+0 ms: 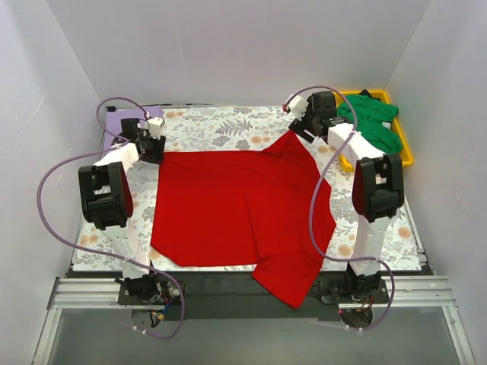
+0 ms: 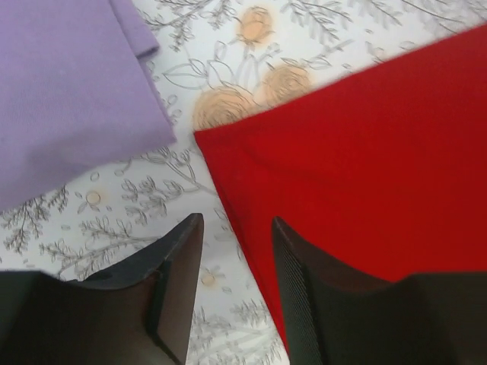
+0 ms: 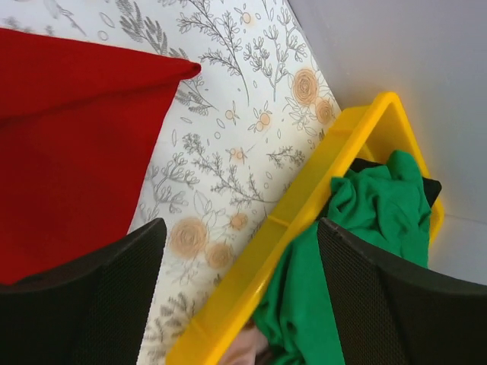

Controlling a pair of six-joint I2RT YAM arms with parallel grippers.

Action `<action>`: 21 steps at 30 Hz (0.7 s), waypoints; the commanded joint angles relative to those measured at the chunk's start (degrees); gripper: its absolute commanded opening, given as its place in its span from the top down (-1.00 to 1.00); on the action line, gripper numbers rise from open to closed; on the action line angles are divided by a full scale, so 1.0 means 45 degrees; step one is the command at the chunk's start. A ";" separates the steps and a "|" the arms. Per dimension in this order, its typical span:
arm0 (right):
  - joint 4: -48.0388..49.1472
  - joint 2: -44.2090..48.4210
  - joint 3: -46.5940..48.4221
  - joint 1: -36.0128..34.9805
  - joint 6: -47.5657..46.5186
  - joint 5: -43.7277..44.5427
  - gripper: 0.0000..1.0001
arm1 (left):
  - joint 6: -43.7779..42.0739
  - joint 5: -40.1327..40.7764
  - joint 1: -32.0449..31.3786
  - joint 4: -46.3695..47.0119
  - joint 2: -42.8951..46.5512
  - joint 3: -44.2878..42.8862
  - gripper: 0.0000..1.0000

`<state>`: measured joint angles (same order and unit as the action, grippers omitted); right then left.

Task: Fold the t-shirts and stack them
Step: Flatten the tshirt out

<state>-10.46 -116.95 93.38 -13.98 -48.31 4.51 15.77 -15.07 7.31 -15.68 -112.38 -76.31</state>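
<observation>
- top external: red t-shirt (image 1: 236, 205) lies spread on the desk (image 1: 205, 125), one near corner hanging off the near edge.
- left hand (image 2: 236, 228), fingers apart and empty, over its far left corner, beside the lavender t-shirt (image 2: 68, 91).
- right hand (image 3: 242, 228), fingers apart, empty; green t-shirt (image 3: 373, 205) in the far-right yellow tray (image 3: 304, 201).

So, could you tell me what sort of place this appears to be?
Probably a robotics lab test cell: plain white walls enclose a table with a floral cloth, two robot arms are bolted at its near edge, and a red shirt lies spread out.
</observation>
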 commanded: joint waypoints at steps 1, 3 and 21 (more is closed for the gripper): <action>-0.2843 0.2235 0.0069 0.0020 0.0911 -0.1273 -0.72 | -0.0164 -0.1669 0.0075 -0.2468 0.1864 -0.0464 0.19; -0.3687 0.2607 -0.0068 0.0020 0.1185 -0.1703 -0.62 | -0.0475 -0.2544 0.0055 -0.3368 0.2236 -0.0132 0.18; -0.7206 0.1437 -0.1395 0.1502 0.3061 -0.3110 0.56 | -0.0165 -0.3528 -0.1058 -0.4777 0.1966 0.0513 0.31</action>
<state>-40.49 -112.16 87.61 -10.15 -35.83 -6.90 14.59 -32.47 2.13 -36.86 -102.74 -75.33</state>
